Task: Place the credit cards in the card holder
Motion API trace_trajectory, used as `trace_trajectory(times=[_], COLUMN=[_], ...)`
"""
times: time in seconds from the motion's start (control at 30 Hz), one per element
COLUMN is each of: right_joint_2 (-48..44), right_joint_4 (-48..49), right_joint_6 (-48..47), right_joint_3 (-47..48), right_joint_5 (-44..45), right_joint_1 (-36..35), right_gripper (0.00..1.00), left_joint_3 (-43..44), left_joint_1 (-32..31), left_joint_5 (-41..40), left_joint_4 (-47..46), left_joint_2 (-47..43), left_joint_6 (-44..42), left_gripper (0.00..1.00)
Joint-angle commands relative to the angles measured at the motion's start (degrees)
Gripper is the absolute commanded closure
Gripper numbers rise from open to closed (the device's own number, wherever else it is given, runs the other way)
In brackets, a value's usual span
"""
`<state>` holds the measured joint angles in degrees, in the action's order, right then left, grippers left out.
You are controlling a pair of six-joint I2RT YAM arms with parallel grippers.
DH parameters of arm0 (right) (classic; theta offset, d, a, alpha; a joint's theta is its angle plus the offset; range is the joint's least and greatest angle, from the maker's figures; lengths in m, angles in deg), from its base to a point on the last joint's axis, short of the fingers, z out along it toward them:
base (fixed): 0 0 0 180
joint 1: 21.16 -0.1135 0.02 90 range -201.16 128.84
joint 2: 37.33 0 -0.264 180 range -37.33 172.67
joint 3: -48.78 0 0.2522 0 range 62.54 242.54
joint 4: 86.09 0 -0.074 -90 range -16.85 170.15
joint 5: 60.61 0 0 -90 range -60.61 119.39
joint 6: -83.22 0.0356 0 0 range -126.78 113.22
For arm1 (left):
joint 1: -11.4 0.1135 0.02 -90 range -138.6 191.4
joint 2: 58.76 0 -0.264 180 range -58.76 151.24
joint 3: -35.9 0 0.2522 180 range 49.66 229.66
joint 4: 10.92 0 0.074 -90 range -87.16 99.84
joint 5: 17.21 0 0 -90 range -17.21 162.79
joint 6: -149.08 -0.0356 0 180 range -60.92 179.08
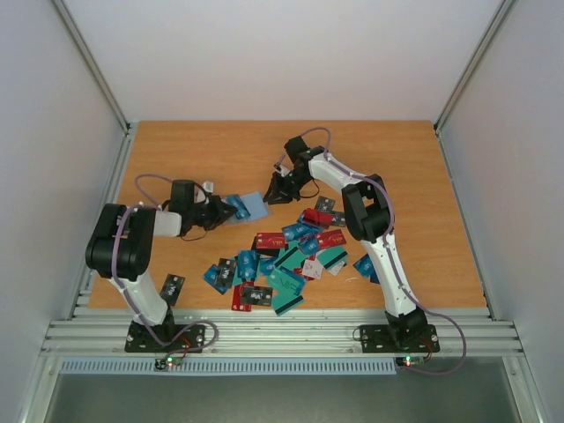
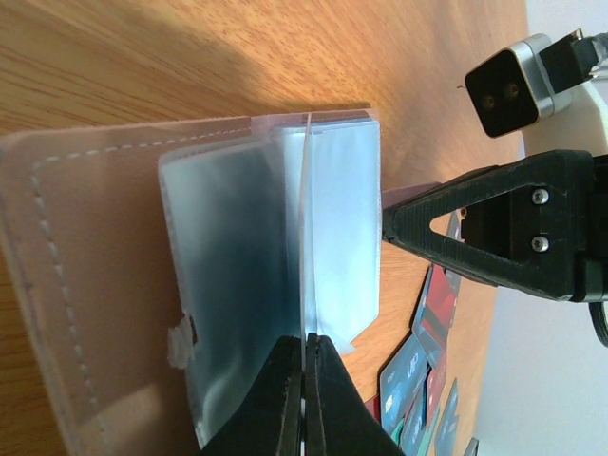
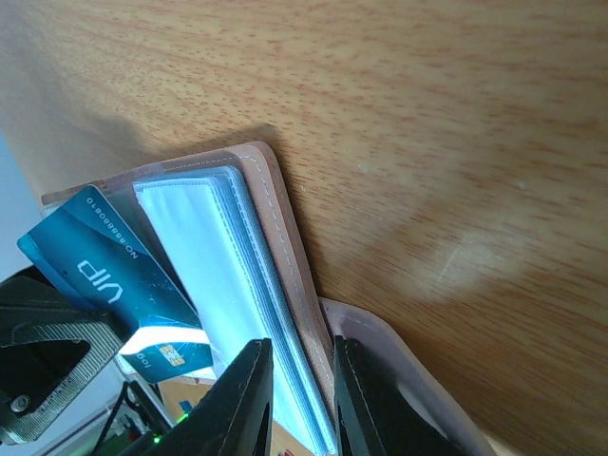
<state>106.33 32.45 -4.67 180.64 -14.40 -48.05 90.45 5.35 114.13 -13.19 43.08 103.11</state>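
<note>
The tan card holder (image 1: 255, 204) lies open on the table between both grippers, its clear light-blue sleeves fanned out. My left gripper (image 1: 220, 211) is shut on one upright sleeve (image 2: 306, 237), with the tan cover (image 2: 95, 285) to its left. My right gripper (image 1: 275, 190) is part open at the holder's far side; in the right wrist view its jaws (image 3: 302, 380) sit around the tan cover (image 3: 275, 218) and the stack of sleeves. A teal VIP card (image 3: 95, 266) sits at the holder's sleeves by my left gripper. The other credit cards (image 1: 291, 256) lie piled nearby.
A single dark card (image 1: 173, 286) lies by the left arm's base. Some loose cards (image 2: 418, 370) lie close to the holder's near edge. The right arm's fingers (image 2: 494, 228) show just beyond the holder in the left wrist view. White walls enclose the wooden table (image 1: 220, 150).
</note>
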Motion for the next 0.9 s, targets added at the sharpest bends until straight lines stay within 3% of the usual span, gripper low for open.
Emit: trace_trajectory(times=[0.0, 0.5, 0.87], right_joint_2=[3.12, 2.80, 2.68], right_joint_4=[-0.20, 0.28, 0.21], right_joint_6=[0.53, 0.97, 0.79], right_joint_3=[-1.26, -2.03, -2.26], right_joint_5=[0.73, 0.46, 0.37], right_joint_1=[-0.08, -0.09, -0.08], right_gripper=[0.80, 0.81, 0.81], left_joint_3=[-2.04, -3.90, -3.46], left_joint_1=[-0.54, -1.35, -1.87], left_joint_5=[-0.34, 2.72, 3.39], left_joint_4=[-8.09, -16.33, -11.12], left_joint_2=[1.34, 3.74, 3.20], left_joint_6=[4.21, 6.33, 4.72], left_gripper=[1.00, 1.00, 1.00])
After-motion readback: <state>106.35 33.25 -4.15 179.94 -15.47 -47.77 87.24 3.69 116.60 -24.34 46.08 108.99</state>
